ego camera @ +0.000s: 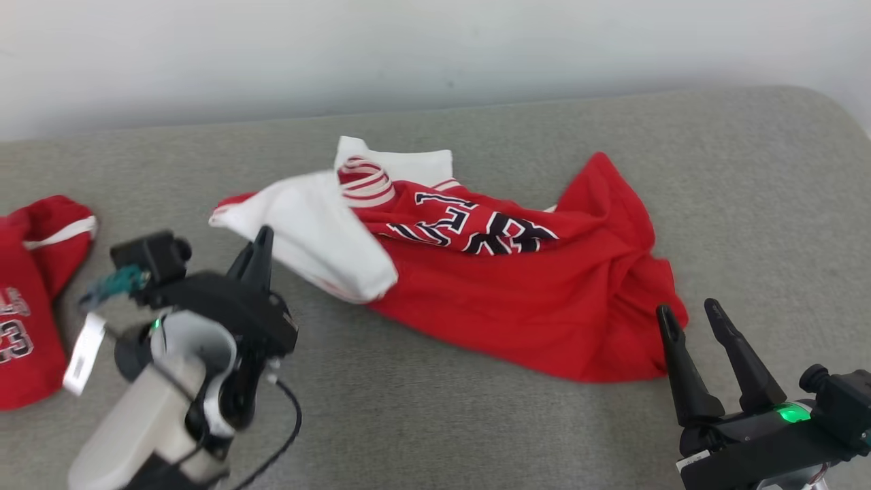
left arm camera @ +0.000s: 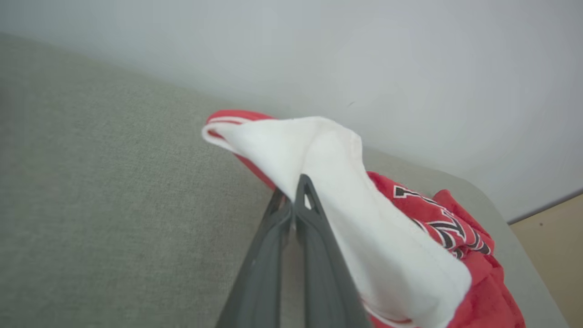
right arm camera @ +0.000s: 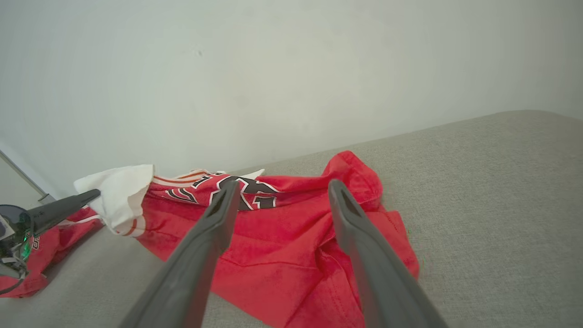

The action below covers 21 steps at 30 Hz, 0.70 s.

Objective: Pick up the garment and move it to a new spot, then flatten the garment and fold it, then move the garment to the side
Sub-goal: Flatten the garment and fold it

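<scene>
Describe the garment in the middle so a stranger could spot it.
On the grey upholstered surface, look to the middle: a crumpled red jersey with black-and-white lettering. Unlike the red garment at the left edge, it has large white parts.

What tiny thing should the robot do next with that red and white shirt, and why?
Probably lift the left arm slightly. Its jaws are shut at the white fold of the garment, and the cloth is caught; a small lift would raise more of it. The right jaws stand open near the red hem.
</scene>
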Motion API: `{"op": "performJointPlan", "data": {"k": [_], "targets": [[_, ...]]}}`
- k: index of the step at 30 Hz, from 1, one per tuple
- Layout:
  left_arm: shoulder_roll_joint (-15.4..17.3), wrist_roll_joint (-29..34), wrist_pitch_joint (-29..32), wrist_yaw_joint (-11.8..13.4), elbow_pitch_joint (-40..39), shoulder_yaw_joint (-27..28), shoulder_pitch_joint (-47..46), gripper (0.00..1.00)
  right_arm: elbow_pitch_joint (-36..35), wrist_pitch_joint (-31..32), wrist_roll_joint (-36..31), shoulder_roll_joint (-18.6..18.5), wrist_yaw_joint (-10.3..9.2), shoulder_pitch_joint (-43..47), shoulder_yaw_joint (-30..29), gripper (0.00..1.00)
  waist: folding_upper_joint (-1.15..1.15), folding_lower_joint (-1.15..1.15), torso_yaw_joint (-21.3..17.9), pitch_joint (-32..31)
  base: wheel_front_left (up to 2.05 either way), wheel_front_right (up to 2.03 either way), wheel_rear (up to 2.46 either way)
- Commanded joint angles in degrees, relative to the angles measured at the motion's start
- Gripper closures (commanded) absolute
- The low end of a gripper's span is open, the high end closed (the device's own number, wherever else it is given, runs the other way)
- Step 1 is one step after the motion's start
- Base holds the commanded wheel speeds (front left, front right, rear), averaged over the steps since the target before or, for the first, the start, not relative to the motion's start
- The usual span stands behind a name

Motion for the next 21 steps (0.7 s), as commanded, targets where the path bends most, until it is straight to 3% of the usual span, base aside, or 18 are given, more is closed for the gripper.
{"op": "performJointPlan", "data": {"k": [1,6,10,13,14,15,21], "targets": [[0.97,-0.47,-0.60,0.85,-2.71,0.51,2.53,1.00,-0.06,-0.04,-0.24,-0.20,-0.04,0.34,-0.18,0.00,-0.01,0.00,1.73,-1.21,0.00,0.00,0.00],[3.57,-2.01,-0.15,3.76,-12.81,0.39,11.85,1.00,-0.08,0.38,-0.26,-0.19,-0.04,0.78,-0.44,0.00,-0.01,0.00,3.54,-1.66,0.00,0.00,0.00],[4.44,-2.88,0.64,5.17,-15.07,-0.56,16.97,0.52,-0.16,0.76,-0.45,-0.18,-0.04,0.45,-0.46,0.00,-0.01,0.00,4.79,-1.99,0.00,0.00,0.00],[4.74,-3.01,-0.19,5.80,-14.21,-0.52,19.24,0.50,-0.16,1.05,-0.53,-0.19,-0.04,0.18,-0.10,0.00,-0.01,0.00,5.46,-2.29,0.00,0.00,0.00],[4.74,-2.98,-0.67,6.06,-13.75,-0.36,19.67,0.32,-0.12,1.16,-0.52,-0.19,-0.04,0.13,0.06,0.00,-0.01,0.00,5.61,-2.37,0.00,0.00,0.00],[4.82,-2.83,-1.07,6.16,-13.27,-0.33,20.19,0.01,-0.03,1.25,-0.52,-0.19,-0.04,0.15,0.24,0.00,-0.01,0.00,5.71,-2.47,0.00,0.00,0.00],[4.99,-3.90,-1.66,6.69,-12.23,0.57,22.73,0.00,0.15,1.28,-0.41,-0.19,-0.04,0.41,0.70,0.00,-0.01,0.00,5.77,-2.77,0.00,0.00,0.00]]}}
